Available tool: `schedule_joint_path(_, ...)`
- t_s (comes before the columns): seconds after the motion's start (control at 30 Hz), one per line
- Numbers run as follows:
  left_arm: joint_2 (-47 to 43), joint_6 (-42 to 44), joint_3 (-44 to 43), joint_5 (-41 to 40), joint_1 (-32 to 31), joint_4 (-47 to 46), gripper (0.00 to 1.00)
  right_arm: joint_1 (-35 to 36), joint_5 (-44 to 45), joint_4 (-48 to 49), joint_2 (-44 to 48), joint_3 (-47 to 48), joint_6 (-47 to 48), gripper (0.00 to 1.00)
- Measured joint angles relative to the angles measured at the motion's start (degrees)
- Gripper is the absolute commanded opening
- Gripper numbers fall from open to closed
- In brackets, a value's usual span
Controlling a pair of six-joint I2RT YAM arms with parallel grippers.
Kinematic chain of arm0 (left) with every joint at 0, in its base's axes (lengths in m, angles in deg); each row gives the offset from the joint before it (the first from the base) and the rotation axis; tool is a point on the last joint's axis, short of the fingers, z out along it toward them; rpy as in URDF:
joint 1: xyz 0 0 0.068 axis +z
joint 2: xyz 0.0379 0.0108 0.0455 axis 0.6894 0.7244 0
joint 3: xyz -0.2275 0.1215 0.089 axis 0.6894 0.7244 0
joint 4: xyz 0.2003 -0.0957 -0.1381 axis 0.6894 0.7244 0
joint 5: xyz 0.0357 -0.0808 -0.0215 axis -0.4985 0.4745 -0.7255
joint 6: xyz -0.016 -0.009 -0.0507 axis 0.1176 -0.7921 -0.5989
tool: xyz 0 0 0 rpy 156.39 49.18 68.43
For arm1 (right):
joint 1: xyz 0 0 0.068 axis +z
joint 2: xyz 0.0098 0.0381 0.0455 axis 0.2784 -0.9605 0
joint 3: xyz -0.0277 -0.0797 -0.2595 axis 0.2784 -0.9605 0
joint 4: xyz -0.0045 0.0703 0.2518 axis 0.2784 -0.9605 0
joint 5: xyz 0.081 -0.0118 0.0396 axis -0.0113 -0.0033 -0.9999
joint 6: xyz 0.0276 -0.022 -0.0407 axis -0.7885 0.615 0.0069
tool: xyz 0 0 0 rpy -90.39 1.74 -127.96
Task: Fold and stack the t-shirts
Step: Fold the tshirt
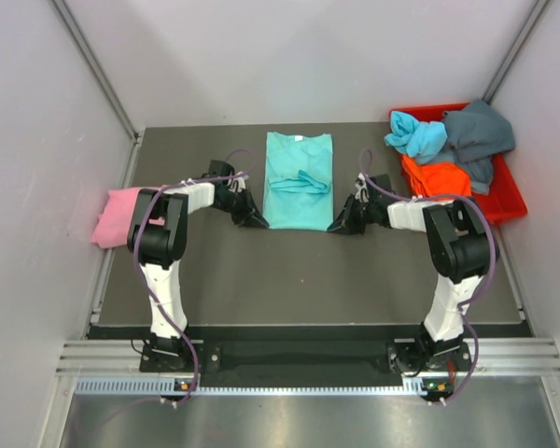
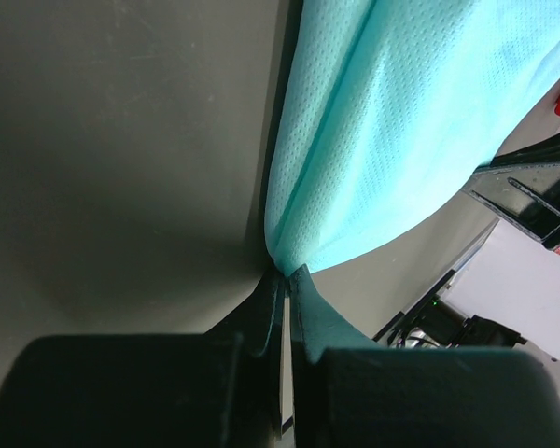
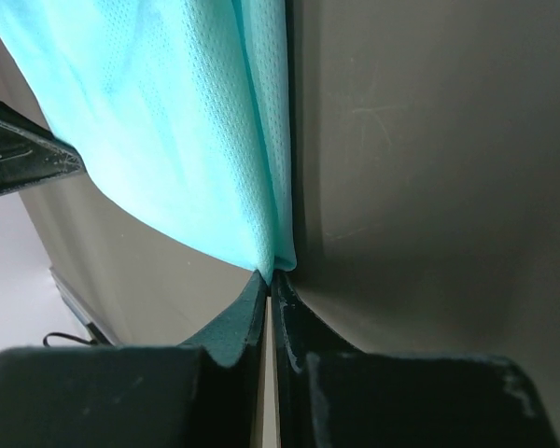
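Note:
A teal t-shirt (image 1: 299, 179) lies lengthwise on the dark table, its sleeves folded in over the middle. My left gripper (image 1: 258, 222) is shut on its near left corner; in the left wrist view the teal t-shirt (image 2: 392, 140) runs up from the pinched fingertips (image 2: 289, 273). My right gripper (image 1: 339, 227) is shut on the near right corner, and the right wrist view has the teal t-shirt (image 3: 196, 140) rising from that gripper (image 3: 273, 273). A pink t-shirt (image 1: 117, 217) lies folded at the table's left edge. Light blue (image 1: 418, 136), orange (image 1: 437, 177) and dark grey-blue (image 1: 482, 136) t-shirts are heaped in the bin.
A red plastic bin (image 1: 510, 201) stands at the back right corner of the table. Grey walls close in on the left, right and back. The dark table (image 1: 299, 275) stretches between the shirt and the arm bases.

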Motion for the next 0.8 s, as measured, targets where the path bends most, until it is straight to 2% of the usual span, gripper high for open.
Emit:
schedule_joint_path(0.43, -3.80, -0.31, 1.57, 0.04, -0.09, -0.11, 0.00, 0.00, 1.92, -2.03, 4.04, -1.09, 1.03, 0.00)
schedule_joint_path(0.8, -10.01, -0.44, 1.57, -0.02, -1.97, 0.07, 0.00, 0.00, 1.99, -2.75, 12.94, -1.42, 1.68, 0.00)
